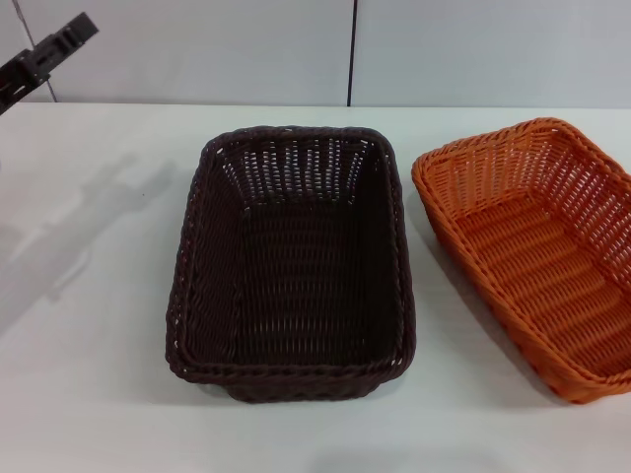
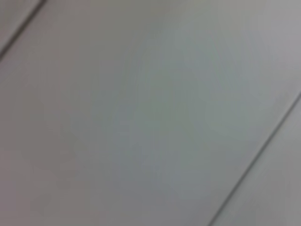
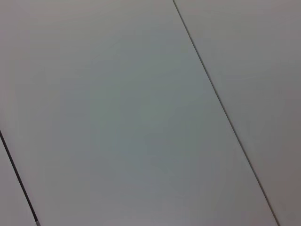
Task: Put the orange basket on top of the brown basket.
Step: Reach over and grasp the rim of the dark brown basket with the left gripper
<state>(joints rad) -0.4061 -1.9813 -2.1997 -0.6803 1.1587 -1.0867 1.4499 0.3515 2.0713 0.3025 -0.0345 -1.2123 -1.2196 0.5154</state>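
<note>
Head view: woven brown basket (image 1: pixel 292 264) beside woven orange basket (image 1: pixel 537 251); left gripper (image 1: pixel 44 54) jaws unclear.

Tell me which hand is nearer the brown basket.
Left, as far as the views show. The left hand hangs at the far left, well clear of the brown basket. The right hand is out of view.

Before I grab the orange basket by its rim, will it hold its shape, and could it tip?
The orange basket looks like stiff woven wicker with a braided rim, so it should probably keep its shape. Its openwork sides suggest it is light. It looks empty, so a one-sided rim grip may tilt it. The left gripper is far off.
</note>
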